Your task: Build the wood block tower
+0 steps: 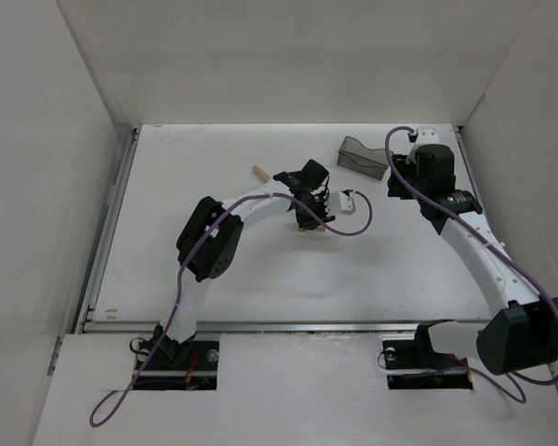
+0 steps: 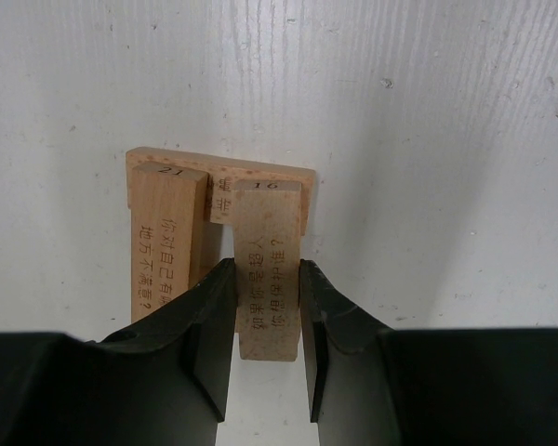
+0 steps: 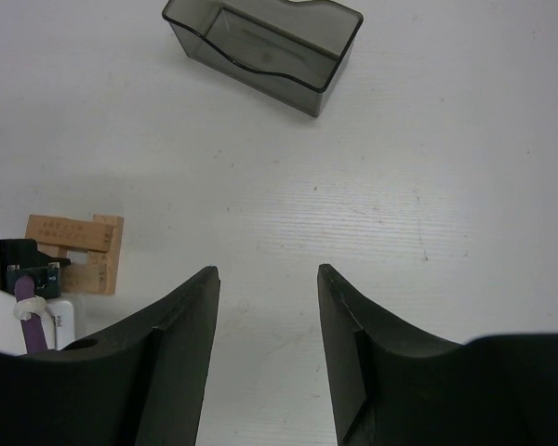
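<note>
The tower (image 2: pixel 221 167) is a low stack of tan wood blocks on the white table. A crosswise bar lies at its far side, and a block marked 21 (image 2: pixel 166 237) rests along its left. My left gripper (image 2: pixel 267 265) is shut on a block marked 16 (image 2: pixel 268 232), which lies on the stack's right side, parallel to block 21. From above, the left gripper (image 1: pixel 307 216) covers most of the tower. The right wrist view shows the tower (image 3: pixel 79 249) at far left. My right gripper (image 3: pixel 265 269) hangs open over bare table, holding nothing. One loose wood block (image 1: pixel 259 172) lies left of the left gripper.
A dark translucent grey bin (image 1: pixel 363 158) stands at the back, right of centre; in the right wrist view this bin (image 3: pixel 265 46) looks empty. A white camera box and purple cable (image 1: pixel 346 206) hang off the left wrist. White walls enclose the table on three sides.
</note>
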You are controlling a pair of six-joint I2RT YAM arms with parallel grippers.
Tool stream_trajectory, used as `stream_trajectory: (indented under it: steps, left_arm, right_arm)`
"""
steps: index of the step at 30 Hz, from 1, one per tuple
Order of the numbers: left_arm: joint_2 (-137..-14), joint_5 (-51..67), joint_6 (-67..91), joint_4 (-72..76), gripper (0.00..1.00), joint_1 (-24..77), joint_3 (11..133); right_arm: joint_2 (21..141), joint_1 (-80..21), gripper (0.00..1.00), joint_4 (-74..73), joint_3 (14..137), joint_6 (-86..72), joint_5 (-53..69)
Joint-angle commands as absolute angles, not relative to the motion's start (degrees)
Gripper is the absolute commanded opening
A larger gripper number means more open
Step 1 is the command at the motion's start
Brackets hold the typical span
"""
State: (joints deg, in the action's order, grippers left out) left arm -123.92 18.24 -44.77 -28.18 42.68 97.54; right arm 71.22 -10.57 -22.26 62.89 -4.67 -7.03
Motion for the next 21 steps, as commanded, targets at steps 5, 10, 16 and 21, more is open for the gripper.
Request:
stream_trajectory:
  steps: [5, 10, 16, 21]
  left_arm:
    - [-124.01, 18.28, -45.79, -29.36, 0.06, 42.63, 99.4]
    - [-124.01, 18.28, -45.79, -29.36, 0.13, 42.63, 99.93]
    - [-124.01, 18.28, -45.79, -30.5, 0.18, 42.63, 99.93]
    - [-124.01, 18.28, -45.79, -30.5, 0.23, 42.63, 100.46]
  right_arm:
    - [69.61, -10.28, 0.52, -19.51, 62.93, -4.04, -6.5]
    - [69.61, -10.28, 0.52, -19.51, 62.93, -4.04, -6.5]
    - [69.61, -10.28, 0.52, -19.51, 62.41, -4.04, -5.98]
    - [69.61, -10.28, 0.52, -19.51, 62.4, -4.04, -5.98]
